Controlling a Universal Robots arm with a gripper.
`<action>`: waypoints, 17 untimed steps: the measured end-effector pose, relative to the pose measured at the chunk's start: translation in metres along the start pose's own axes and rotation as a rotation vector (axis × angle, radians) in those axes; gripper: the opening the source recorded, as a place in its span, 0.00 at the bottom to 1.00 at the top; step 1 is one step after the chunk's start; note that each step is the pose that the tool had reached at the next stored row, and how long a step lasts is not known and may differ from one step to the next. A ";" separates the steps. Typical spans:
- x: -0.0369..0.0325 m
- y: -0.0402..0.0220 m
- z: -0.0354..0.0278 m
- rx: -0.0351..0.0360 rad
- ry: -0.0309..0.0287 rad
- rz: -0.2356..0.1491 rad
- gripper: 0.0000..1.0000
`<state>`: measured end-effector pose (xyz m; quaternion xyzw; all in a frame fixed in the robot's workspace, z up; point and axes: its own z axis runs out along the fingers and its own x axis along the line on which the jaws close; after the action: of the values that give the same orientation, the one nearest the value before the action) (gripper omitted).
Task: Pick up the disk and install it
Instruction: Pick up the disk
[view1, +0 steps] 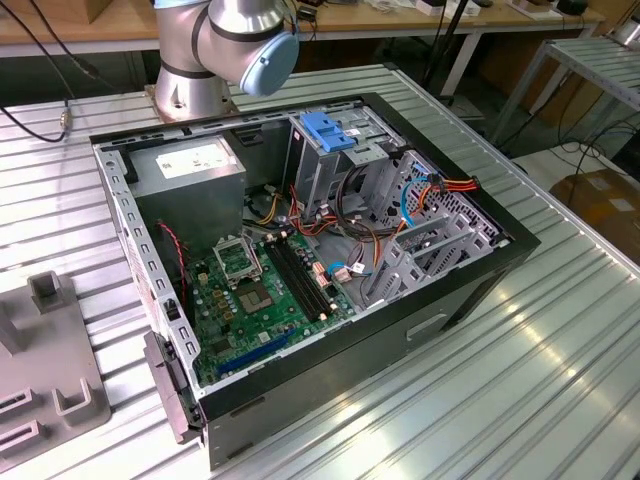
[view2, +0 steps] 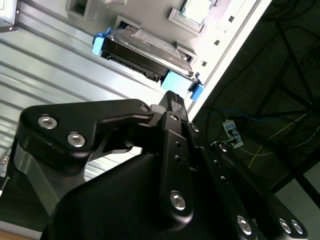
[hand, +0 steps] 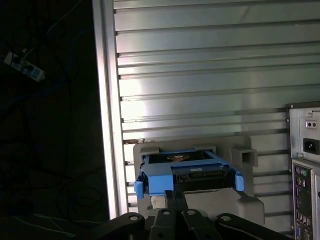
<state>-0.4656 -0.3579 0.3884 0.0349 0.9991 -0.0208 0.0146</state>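
Note:
The disk (hand: 187, 172) is a silver-grey drive clipped in a bright blue frame (hand: 160, 181), and it sits in a grey holder (hand: 242, 202) on the ribbed metal table. In the second wrist view the disk (view2: 145, 47) shows its labelled metal face, with blue clips at both ends. My gripper (view2: 171, 95) is shut, its two black fingers pressed together with nothing between them. In the first wrist view the gripper (hand: 175, 194) has its tips right at the near blue edge of the frame; I cannot tell whether they touch it.
An open computer case (view1: 480, 270) lies on the table, showing a green motherboard (view1: 260, 290), a metal drive cage with a blue handle (view1: 330, 130) and loose cables. The arm's base (view1: 215, 45) stands behind the case. A grey fixture (view1: 50, 370) lies at the exterior view's left. The table edge (hand: 107, 125) runs close beside the holder.

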 end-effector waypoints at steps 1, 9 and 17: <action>0.0000 0.0000 0.0000 -0.0003 -0.0004 -0.010 0.10; 0.0000 0.0000 0.0000 -0.0065 -0.0085 -0.210 0.10; 0.0000 0.0000 0.0000 -0.0110 -0.0147 -0.361 0.10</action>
<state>-0.4656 -0.3580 0.3884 -0.1454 0.9891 -0.0179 0.0181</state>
